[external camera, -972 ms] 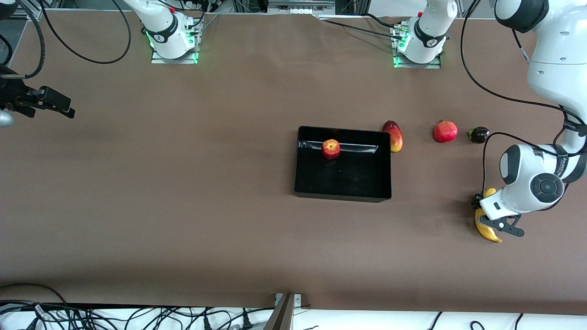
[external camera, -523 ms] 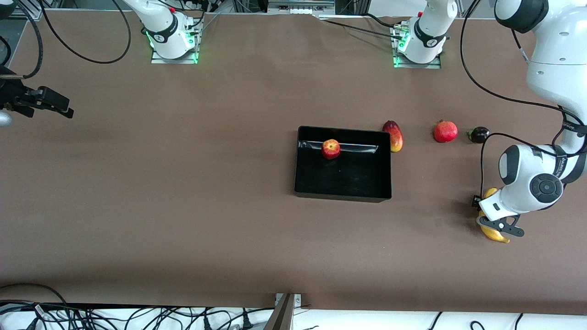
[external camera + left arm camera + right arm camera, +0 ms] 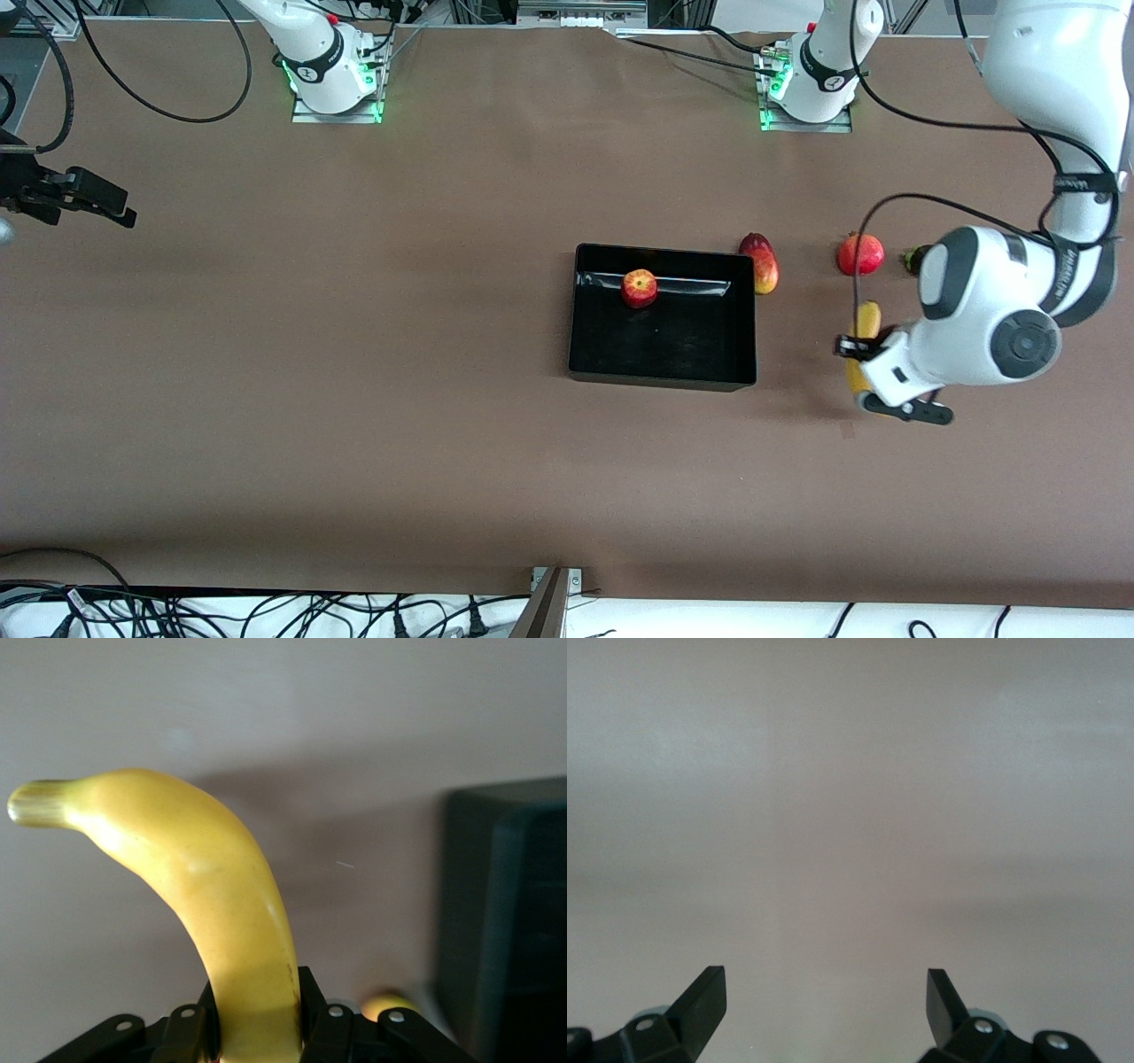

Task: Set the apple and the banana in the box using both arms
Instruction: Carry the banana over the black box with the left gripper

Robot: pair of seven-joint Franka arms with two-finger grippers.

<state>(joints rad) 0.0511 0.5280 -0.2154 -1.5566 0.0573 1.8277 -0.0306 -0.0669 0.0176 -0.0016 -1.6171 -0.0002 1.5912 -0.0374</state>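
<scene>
The apple (image 3: 640,288) lies in the black box (image 3: 673,341), close to the wall that is farther from the front camera. My left gripper (image 3: 859,356) is shut on the yellow banana (image 3: 866,326) and holds it in the air over the table, between the box and the left arm's end. In the left wrist view the gripper (image 3: 257,1028) clamps the banana (image 3: 221,895) near one end, and the box (image 3: 505,904) shows at the edge. My right gripper (image 3: 120,206) waits open and empty at the right arm's end of the table, and the right wrist view (image 3: 824,1001) shows only bare table.
A red-yellow mango (image 3: 760,263) lies against the outside of the box. A round red fruit (image 3: 860,254) and a dark purple fruit (image 3: 911,260), partly hidden by the left arm, lie toward the left arm's end. Cables hang along the table's near edge.
The left gripper has lifted the banana off the table and carried it toward the box. The apple and the box have not moved. The right gripper has hardly moved.
</scene>
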